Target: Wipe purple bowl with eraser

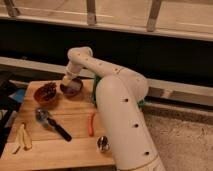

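Note:
The purple bowl [72, 89] stands at the back of the wooden table [75, 150], just right of an orange-brown bowl. My gripper [67, 80] hangs at the end of the white arm [120, 100], which arches over from the right. It reaches down onto the bowl's left rim and covers part of it. The eraser is visible, a pale yellowish piece held at the gripper's tip.
An orange-brown bowl of dark fruit [46, 93] sits left of the purple bowl. A black-handled utensil [52, 124] lies mid-table, an orange stick-like item [91, 124] right of it, a small metal object [103, 144] near the front. Yellow peel [22, 137] lies front left. A green tray [95, 82] stands behind the arm.

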Tool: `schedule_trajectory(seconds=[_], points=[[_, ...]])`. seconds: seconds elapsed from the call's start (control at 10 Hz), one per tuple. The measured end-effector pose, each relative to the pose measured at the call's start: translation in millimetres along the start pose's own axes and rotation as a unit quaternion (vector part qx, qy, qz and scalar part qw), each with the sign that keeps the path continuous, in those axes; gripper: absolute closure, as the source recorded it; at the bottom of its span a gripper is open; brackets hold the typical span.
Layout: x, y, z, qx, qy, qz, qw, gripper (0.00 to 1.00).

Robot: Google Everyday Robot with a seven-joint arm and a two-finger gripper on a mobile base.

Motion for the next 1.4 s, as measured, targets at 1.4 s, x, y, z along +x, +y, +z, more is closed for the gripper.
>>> schedule_trajectory(seconds=[1.4], points=[[-7.3,33.4,4.9,-0.080,0.040,-0.085,0.9924,1.00]])
